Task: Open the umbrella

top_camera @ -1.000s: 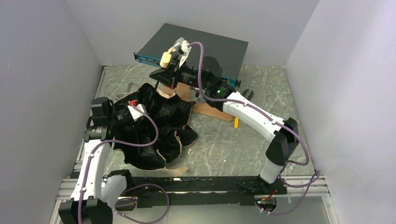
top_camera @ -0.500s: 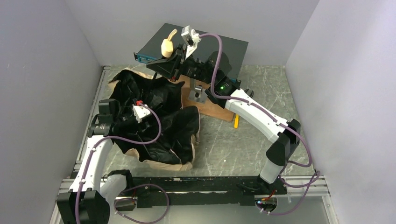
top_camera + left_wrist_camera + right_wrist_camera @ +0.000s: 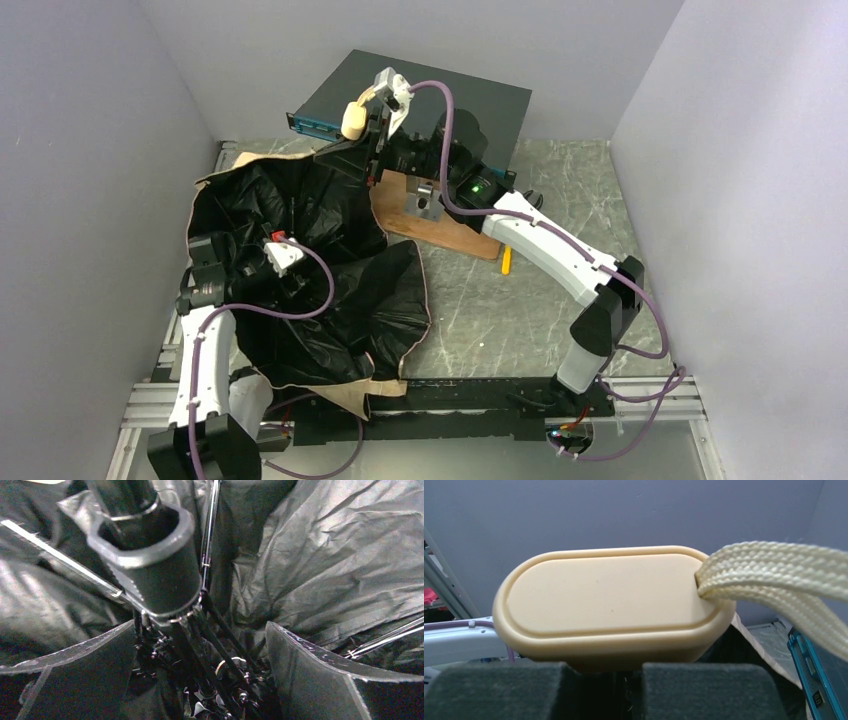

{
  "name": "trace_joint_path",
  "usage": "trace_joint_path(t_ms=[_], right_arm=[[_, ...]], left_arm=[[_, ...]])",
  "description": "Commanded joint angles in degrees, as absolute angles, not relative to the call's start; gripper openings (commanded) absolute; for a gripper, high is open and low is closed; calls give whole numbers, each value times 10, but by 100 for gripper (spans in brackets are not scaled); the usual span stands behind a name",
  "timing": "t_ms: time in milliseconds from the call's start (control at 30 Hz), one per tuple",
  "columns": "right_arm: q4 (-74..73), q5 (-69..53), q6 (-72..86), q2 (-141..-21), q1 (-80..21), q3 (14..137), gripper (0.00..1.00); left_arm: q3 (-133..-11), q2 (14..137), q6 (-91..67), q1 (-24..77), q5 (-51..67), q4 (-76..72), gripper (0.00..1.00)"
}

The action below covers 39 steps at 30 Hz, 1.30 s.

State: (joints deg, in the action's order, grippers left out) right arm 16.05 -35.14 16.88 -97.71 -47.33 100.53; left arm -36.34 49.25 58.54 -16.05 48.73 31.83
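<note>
The umbrella (image 3: 330,200) fills the left side; the table (image 3: 500,320) lies passable to its right

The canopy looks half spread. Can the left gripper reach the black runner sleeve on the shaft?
Probably yes: the left gripper stands open just short of the runner sleeve, only thin ribs between.

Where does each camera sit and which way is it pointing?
Top external: above and behind the robot, looking down on the table; left arm and right arm show.
Left wrist: on that arm, looking into the umbrella's black underside; open left gripper frames it.
Right wrist: on that arm, facing the cream handle and left wall; right gripper shut beneath it.
Shared: top and right wrist both show the handle.
</note>
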Motion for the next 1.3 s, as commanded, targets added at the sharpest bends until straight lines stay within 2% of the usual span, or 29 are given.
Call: trace_joint_path(t_ms=[0,200,400,500,733,967,1167,1267], right_arm=[[243,-348,132,-907,-443,1043,0],[262,-374,156,-933,-455,1037,0],[268,-384,160,-948,-460,1040,0],[271,-390,163,-950,-463,1039,0],[275,-393,161,-951,-471,1038,0],[273,-385,164,-944,-472,1049,0],[276,-385,179,-939,-462,1077,0],[280,-388,188,-940,-458,1092,0]], left_arm=[[-405,471,638,-170,548,385,100],[-503,454,480,-93,545,322,98],[-562,455,461,-82,564,355,76],[-574,455,437,-70,554,337,72],[-636,516,400,-4,473,361,52],[-606,527,452,10,401,394,29],[-542,531,487,-49,396,396,29],[-526,545,493,-75,383,384,32]])
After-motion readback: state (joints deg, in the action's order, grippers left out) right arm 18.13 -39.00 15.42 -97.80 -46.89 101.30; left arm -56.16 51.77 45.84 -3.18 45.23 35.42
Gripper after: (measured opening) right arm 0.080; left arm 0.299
